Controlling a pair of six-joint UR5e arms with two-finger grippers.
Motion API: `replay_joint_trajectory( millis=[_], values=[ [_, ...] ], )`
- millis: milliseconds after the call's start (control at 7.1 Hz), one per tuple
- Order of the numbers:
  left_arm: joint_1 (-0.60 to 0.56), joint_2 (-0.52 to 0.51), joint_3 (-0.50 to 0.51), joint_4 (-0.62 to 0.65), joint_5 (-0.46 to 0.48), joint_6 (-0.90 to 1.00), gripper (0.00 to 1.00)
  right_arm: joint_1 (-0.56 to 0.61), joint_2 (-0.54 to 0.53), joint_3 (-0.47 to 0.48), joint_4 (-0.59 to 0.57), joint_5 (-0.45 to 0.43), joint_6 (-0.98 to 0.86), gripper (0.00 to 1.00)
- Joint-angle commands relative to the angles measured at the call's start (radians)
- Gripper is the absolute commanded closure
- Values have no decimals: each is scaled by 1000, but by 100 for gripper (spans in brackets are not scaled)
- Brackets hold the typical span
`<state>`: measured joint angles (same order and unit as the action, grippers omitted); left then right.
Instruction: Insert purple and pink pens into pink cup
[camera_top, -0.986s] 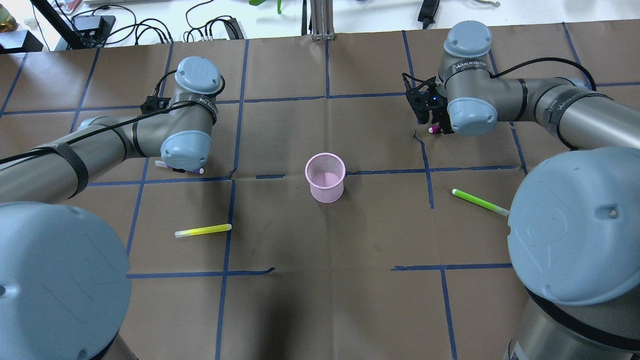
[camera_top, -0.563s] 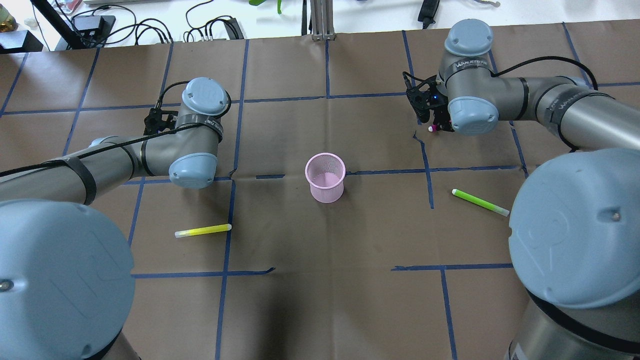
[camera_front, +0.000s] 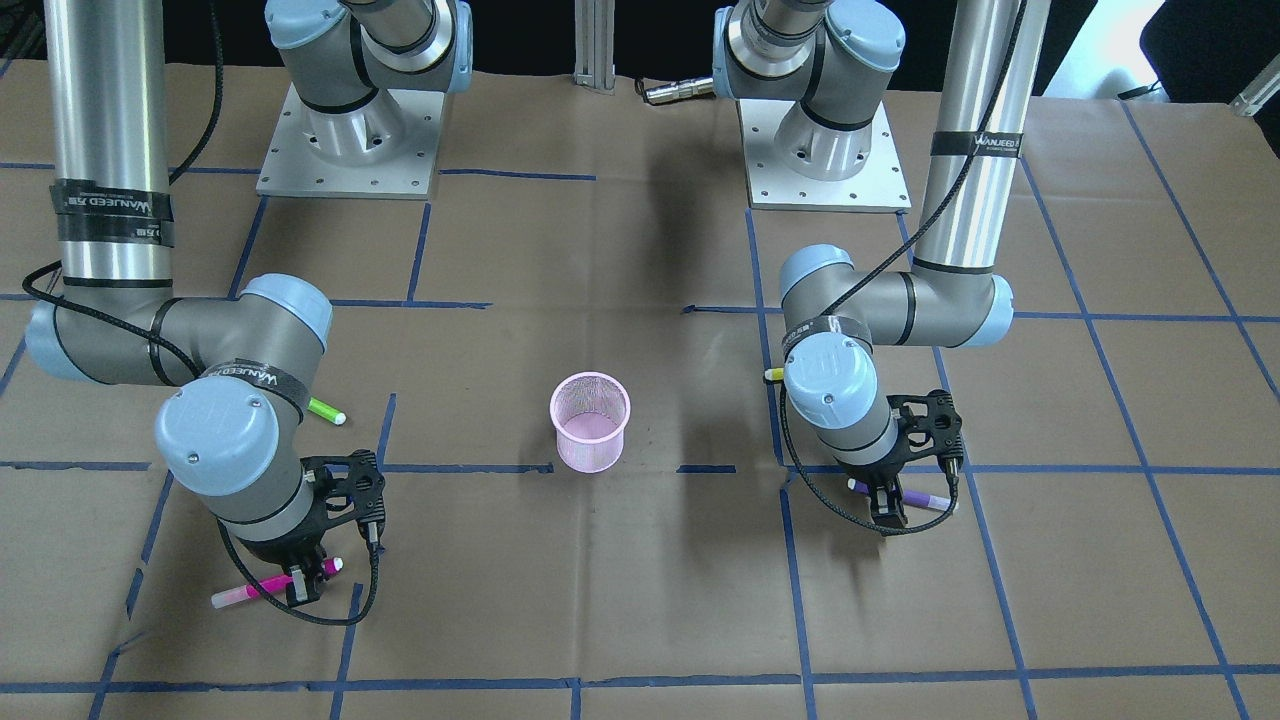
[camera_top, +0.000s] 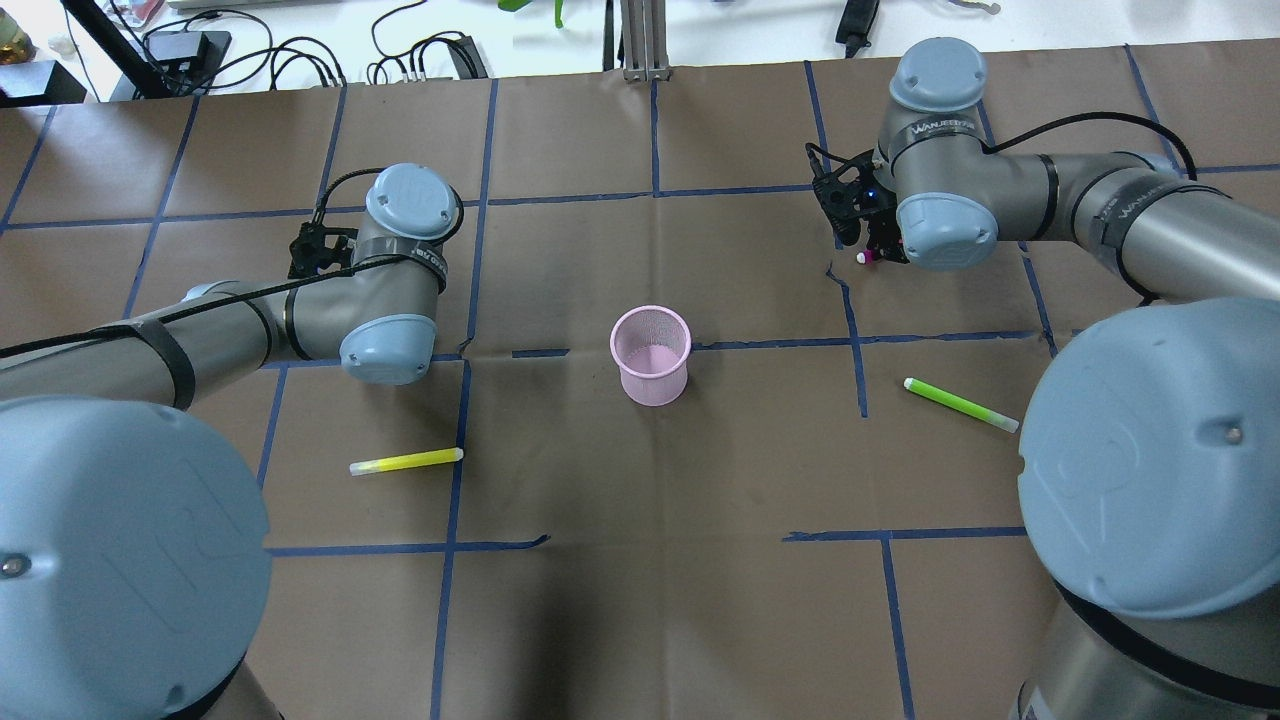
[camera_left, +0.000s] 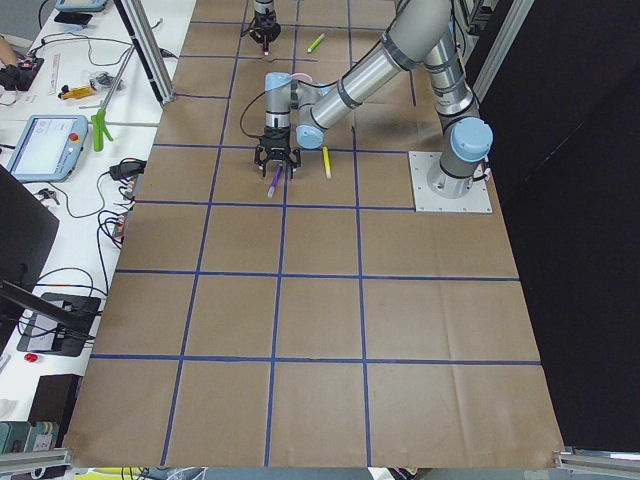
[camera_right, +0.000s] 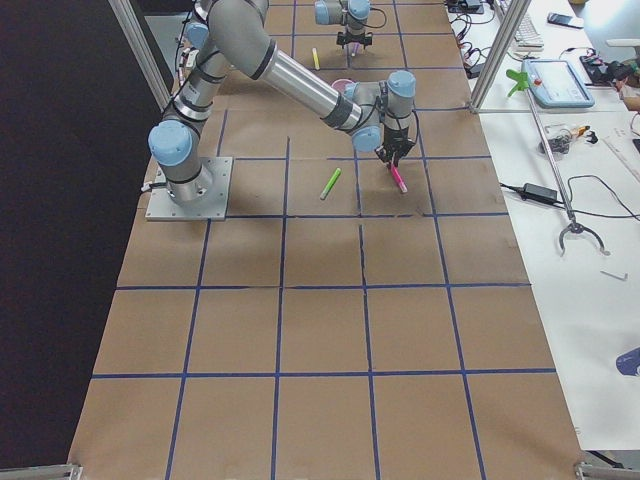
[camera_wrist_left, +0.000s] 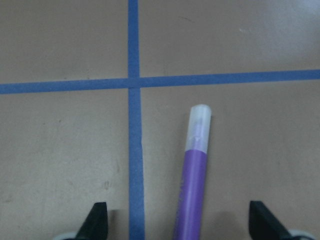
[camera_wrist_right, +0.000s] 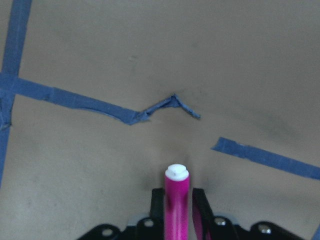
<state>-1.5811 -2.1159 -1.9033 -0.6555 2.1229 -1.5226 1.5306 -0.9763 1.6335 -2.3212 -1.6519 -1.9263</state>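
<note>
On the brown paper-covered table (camera_top: 640, 600), the pink mesh cup (camera_top: 650, 355) holds no pen: the right end effector (camera_wrist_right: 178, 192) is around the pink plastic pen (camera_wrist_right: 177, 220), while the left end effector (camera_wrist_left: 180, 220) straddles, wide open, the purple white-capped pen (camera_wrist_left: 195, 175) lying flat, details the wrist views show and the overhead view largely hides.

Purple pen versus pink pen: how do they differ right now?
The purple pen lies loose inside the open left end effector; the pink pen lies loose in the slightly open right end effector. The purple pen sits on the robot's left of the pink cup, the pink pen on its right. Both are outside the cup.
</note>
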Motion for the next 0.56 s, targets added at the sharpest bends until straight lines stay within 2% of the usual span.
replay_joint_trajectory(
  millis=[0, 141, 423],
  values=[
    [1, 2, 0, 54, 9, 1, 7, -1, 2, -1, -1, 1, 1, 53],
    [1, -1, -3, 68, 9, 7, 21, -1, 7, -1, -1, 1, 1, 53],
    [1, -3, -3, 68, 9, 7, 22, -1, 8, -1, -1, 0, 1, 53]
  ],
)
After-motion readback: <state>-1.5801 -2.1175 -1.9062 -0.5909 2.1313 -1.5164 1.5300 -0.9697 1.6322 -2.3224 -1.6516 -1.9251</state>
